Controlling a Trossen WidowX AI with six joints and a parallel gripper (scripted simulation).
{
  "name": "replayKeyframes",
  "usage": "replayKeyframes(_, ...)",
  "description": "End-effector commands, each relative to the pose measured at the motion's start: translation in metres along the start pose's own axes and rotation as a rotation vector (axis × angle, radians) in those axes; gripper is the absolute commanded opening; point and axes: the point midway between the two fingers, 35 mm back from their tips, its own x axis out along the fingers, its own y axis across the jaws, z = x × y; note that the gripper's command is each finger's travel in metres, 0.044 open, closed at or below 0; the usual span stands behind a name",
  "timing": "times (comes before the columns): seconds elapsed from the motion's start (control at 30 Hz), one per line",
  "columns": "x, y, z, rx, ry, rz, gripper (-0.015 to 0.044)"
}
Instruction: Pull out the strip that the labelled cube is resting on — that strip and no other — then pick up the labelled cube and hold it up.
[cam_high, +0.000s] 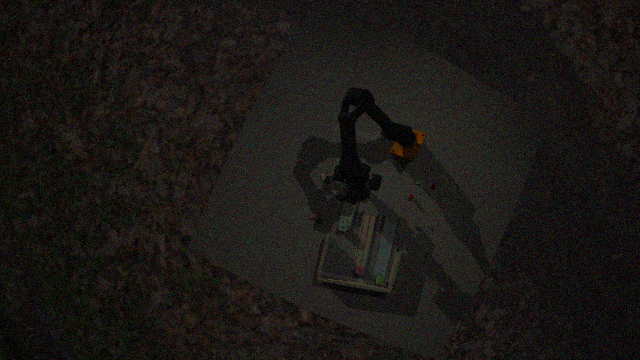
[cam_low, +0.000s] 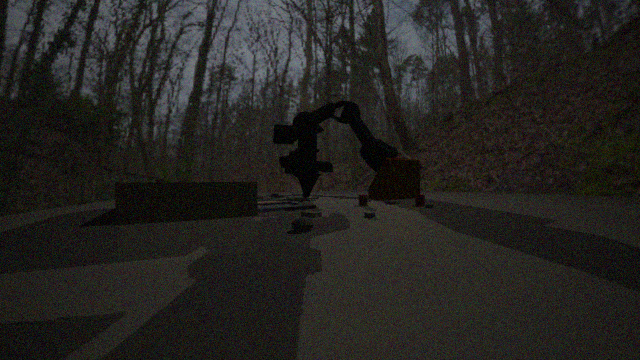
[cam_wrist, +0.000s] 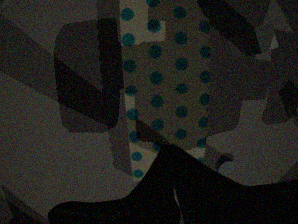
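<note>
And here's the arm (cam_high: 348, 140) (cam_low: 366, 135), black all over, slim links and chunky rounded joints, a boxy block near its wrist, dark tapering fingers, and that bright orange base (cam_high: 420, 136) (cam_low: 407, 180)!

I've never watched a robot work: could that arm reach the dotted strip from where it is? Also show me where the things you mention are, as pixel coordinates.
Probably yes. The arm's closed jaws point down right at the near end of the dotted strip (cam_wrist: 168, 95), and nothing seems to stand between them.
</note>
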Motion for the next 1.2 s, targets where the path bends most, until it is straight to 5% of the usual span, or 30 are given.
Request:
replayKeyframes(0.0,0.005,0.0,-0.008,-0.007,0.028,0.001,0.0)
replayKeyframes(0.37,0.005,0.0,-0.008,-0.007,0.028,0.001,0.0)
replayKeyframes(0.67,-0.042,0.0,0.002,-0.007,0.027,0.003,0.0)
replayKeyframes(1.17,-0.045,-0.005,0.057,-0.01,0.025,0.003,0.0394)
